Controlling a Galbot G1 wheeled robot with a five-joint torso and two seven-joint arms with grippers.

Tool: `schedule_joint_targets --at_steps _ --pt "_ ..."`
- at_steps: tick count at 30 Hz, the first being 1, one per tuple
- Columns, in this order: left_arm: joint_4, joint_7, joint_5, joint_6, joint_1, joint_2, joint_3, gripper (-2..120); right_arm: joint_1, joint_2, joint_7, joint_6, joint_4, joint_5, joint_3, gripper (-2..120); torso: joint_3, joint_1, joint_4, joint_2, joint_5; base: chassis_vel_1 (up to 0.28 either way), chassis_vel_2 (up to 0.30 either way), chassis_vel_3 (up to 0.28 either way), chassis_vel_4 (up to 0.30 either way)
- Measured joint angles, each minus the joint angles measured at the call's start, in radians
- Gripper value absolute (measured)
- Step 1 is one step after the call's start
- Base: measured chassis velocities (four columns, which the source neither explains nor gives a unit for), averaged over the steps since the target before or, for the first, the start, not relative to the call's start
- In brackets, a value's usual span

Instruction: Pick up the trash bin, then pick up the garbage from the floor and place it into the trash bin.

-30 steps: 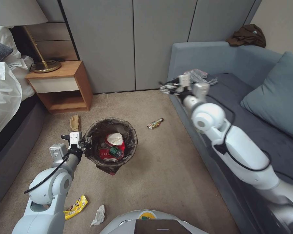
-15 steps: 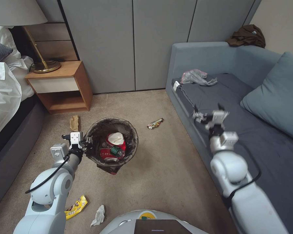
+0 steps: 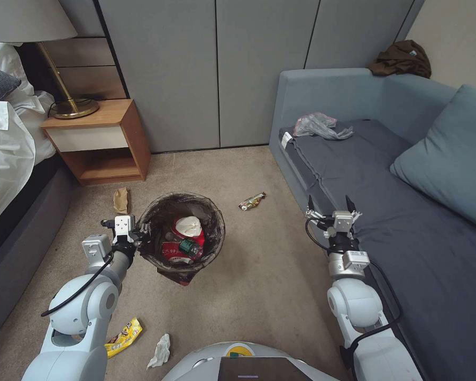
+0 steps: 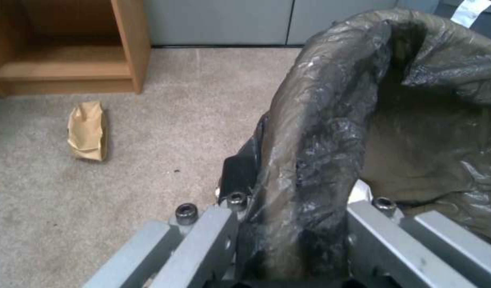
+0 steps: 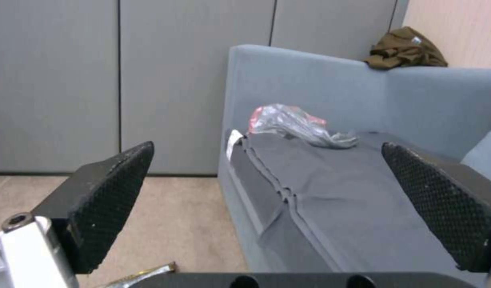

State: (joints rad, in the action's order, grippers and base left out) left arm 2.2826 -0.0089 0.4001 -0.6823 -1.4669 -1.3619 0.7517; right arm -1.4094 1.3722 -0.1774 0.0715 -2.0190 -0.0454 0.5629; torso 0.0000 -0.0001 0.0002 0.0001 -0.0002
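1. Head view: over the last second the right gripper (image 3: 328, 207) has swung back from up by the sofa (image 3: 407, 222) armrest and now hangs by the sofa's front edge, fingers spread wide and empty. That reads as one drop finished and the arm free for the next piece. The left gripper (image 3: 138, 233) has not shifted; it is clamped on the near-left rim of the trash bin (image 3: 184, 203), which seems to be held just off the floor (image 3: 259, 275). Crushed red-white cups (image 3: 188, 233) and a bottle lie inside. Still on the carpet: a shiny wrapper (image 3: 252, 201), brown paper (image 3: 121, 199), a yellow wrapper (image 3: 123, 336) and white paper (image 3: 159, 351).

2. Left wrist view: the fingers pinch the bag-covered rim (image 4: 309, 160) between them. The bin's contents and base are hidden by the bag; the brown paper (image 4: 87, 130) lies near the nightstand (image 4: 69, 72).

3. Right wrist view: both pads (image 5: 112, 200) stand far apart, nothing between. The shiny wrapper (image 5: 141, 275) is cut off at the frame's edge.
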Motion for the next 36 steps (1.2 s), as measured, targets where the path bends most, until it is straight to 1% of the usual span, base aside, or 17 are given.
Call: schedule_joint_targets --at_steps 9,17,36 --pt "0.005 0.0 0.0 -0.001 0.004 0.002 0.002 5 0.037 -0.037 -0.002 -0.017 0.025 -0.031 -0.015 100 0.0 0.0 -0.0003 0.0 0.0002 -0.003 0.004 0.007 -0.006" --pt "0.007 0.0 -0.001 -0.002 0.002 0.005 0.002 5 0.058 -0.059 -0.004 -0.03 0.03 -0.056 -0.023 100 0.0 0.0 -0.0001 0.0 0.0002 -0.1 0.106 0.099 -0.103" --pt "0.01 -0.002 -0.002 -0.004 0.0 0.009 -0.002 5 0.063 -0.068 -0.004 -0.032 0.033 -0.066 -0.03 100 0.0 0.0 -0.0002 0.0 0.0001 -0.085 0.088 0.082 -0.086"
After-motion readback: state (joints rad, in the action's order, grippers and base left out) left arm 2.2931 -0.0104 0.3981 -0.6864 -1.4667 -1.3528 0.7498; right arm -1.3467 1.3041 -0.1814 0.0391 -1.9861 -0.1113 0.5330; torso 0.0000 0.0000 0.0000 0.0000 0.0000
